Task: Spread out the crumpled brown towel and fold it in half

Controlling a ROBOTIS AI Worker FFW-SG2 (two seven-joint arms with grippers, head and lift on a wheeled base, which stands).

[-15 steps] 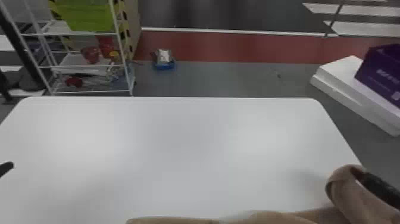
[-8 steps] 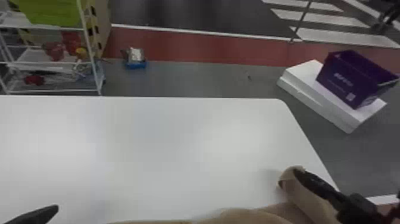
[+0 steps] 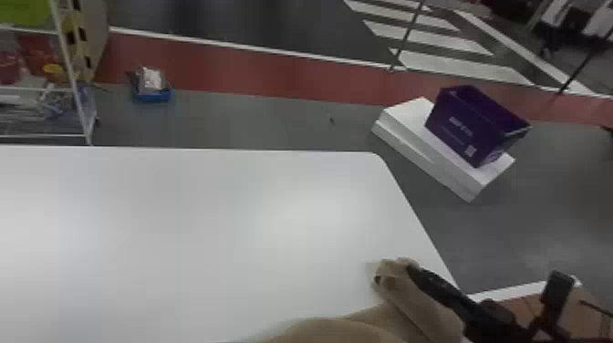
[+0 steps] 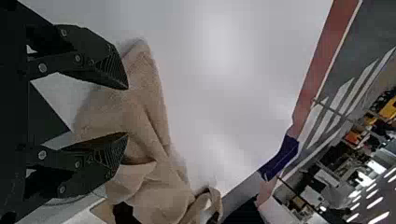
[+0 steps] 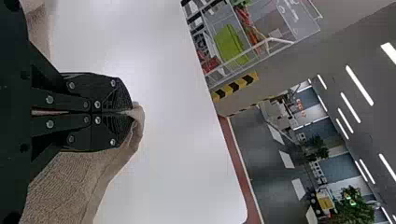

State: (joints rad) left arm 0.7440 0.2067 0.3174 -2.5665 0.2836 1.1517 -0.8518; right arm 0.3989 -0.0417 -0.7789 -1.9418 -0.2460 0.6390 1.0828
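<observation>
The broad white round-cornered table (image 3: 205, 219) gives spreading room ahead of the fingers, its side edge near the right pair; the crumpled brown cloth towel (image 3: 328, 330) lies by the left fingertips and trails from the right. The black two-fingered right gripper (image 5: 130, 112) is clamped on its edge; the matching black left gripper (image 4: 127, 111), fingers apart, should pinch one free edge before any low, even pull.

Purple box (image 3: 456, 137) on white slabs (image 3: 410, 121), blue tray (image 3: 153, 96) on grey floor (image 3: 273, 121), white rack (image 3: 75, 86)
</observation>
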